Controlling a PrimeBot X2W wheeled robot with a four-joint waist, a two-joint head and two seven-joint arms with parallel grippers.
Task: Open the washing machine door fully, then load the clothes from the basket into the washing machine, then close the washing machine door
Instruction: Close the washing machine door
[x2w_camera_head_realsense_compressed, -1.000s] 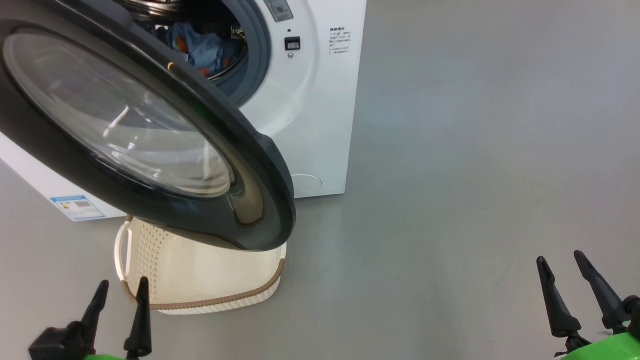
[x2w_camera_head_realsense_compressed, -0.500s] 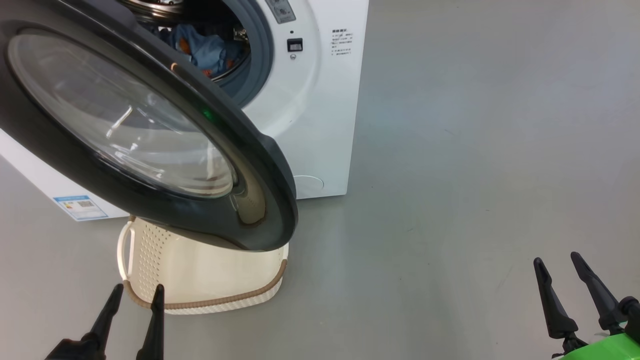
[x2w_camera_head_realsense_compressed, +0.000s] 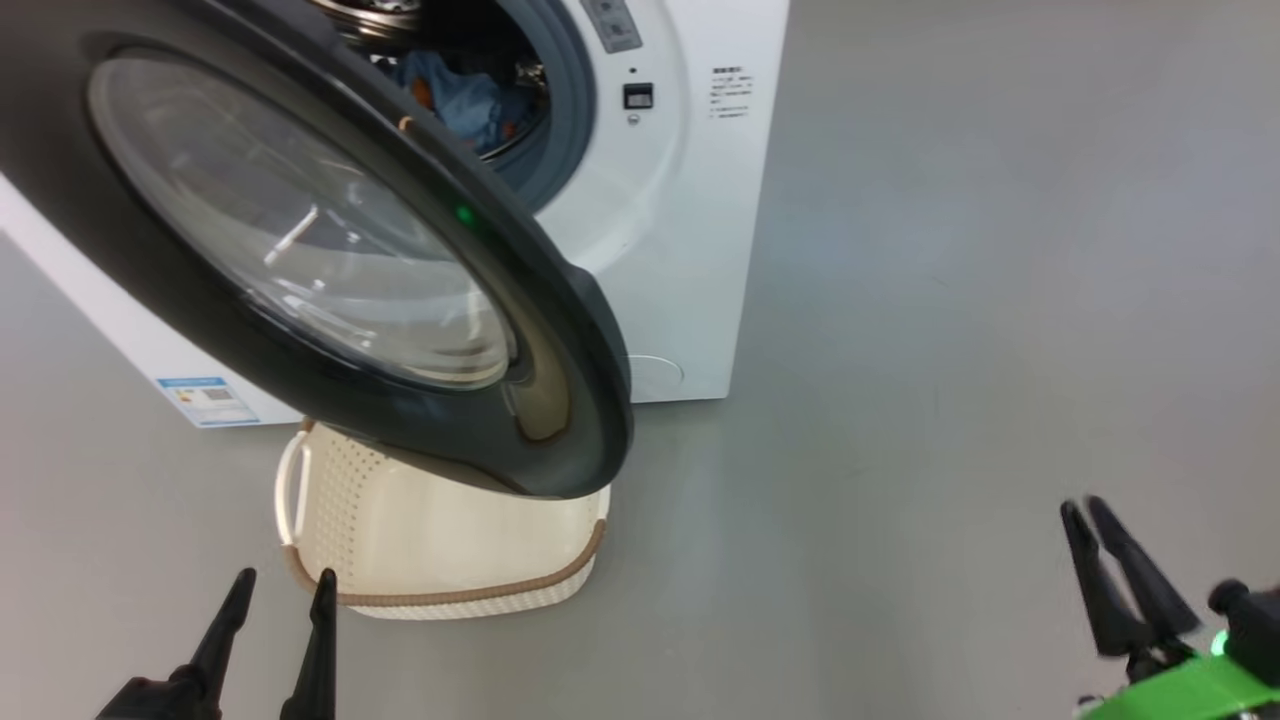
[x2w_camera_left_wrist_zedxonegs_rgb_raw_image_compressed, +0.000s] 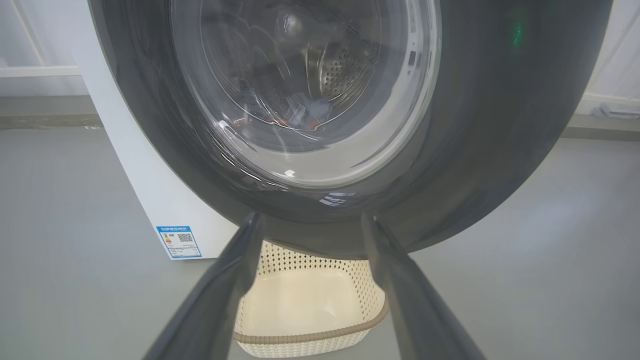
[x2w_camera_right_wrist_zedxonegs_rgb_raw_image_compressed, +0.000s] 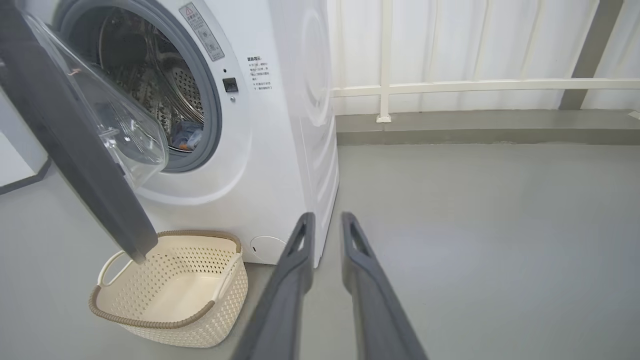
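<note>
Two claws sit low in your head view: the left claw (x2w_camera_head_realsense_compressed: 285, 577) spread wide and empty just before the basket (x2w_camera_head_realsense_compressed: 450, 598), the right claw (x2w_camera_head_realsense_compressed: 1082, 505) narrow and empty over the floor (x2w_camera_head_realsense_compressed: 950, 300), well apart from the washing machine (x2w_camera_head_realsense_compressed: 690, 250). The washing machine door (x2w_camera_head_realsense_compressed: 560, 330) hangs open above the basket; the clothes (x2w_camera_head_realsense_compressed: 465, 100) lie inside the machine. Your left wrist view looks between wide fingers (x2w_camera_left_wrist_zedxonegs_rgb_raw_image_compressed: 220, 290) at the door's black rim. Your right wrist view shows a slim gap between its fingers
</note>
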